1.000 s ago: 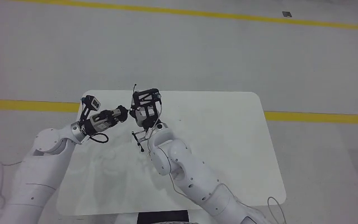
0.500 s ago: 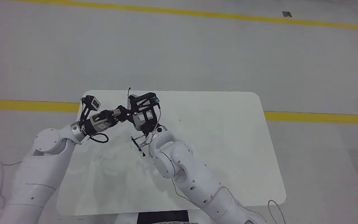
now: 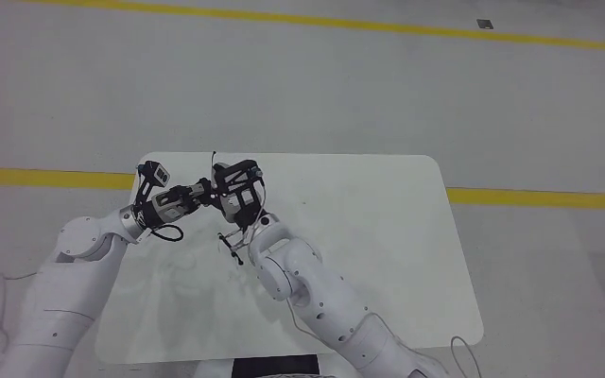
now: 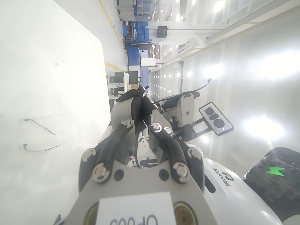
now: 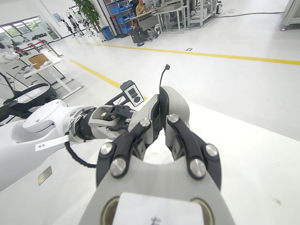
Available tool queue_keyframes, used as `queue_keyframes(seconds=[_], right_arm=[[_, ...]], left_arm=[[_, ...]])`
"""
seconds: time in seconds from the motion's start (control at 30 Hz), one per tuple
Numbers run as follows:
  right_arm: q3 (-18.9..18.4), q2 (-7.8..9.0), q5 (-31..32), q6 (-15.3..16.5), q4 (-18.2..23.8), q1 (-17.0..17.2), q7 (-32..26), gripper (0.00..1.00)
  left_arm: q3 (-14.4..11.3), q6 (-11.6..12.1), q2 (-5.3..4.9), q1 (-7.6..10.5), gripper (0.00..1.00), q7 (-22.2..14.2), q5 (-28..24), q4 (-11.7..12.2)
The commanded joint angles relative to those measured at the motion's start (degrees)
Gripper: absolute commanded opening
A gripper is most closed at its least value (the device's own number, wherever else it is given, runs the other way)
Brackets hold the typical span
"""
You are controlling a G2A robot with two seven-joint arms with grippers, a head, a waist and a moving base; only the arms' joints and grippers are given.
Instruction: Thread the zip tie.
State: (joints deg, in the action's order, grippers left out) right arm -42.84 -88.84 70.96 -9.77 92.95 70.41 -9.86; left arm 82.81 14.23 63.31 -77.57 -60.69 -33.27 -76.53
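Right hand [image 5: 161,101] clamped on one zip tie [image 5: 161,80]; left hand [image 4: 139,99] pinched together; two ties [image 4: 42,126] on table [image 3: 378,236].

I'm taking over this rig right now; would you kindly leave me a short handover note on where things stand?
Right gripper: shut on the zip tie, head end sticking out past its fingertips.
Left gripper: shut, close beside it, apparently pinching the tie's tail.
Both hang above the table; two spare ties lie on it.
Done: tie lifted. Left: feed tail through head.
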Motion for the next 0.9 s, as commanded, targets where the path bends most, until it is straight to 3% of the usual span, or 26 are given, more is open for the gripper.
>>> queue_keyframes(seconds=[0.0,0.87], right_arm=[[0.00,-0.12,0.48,-0.27,-0.28,-0.16,0.14,0.00],[-1.15,-0.92,2.93,0.97,-0.65,0.72,-1.18,0.00]], left_arm=[[0.00,0.00,0.00,0.00,0.00,0.00,0.00,0.00],[0.00,0.00,0.00,0.00,0.00,0.00,0.00,0.00]])
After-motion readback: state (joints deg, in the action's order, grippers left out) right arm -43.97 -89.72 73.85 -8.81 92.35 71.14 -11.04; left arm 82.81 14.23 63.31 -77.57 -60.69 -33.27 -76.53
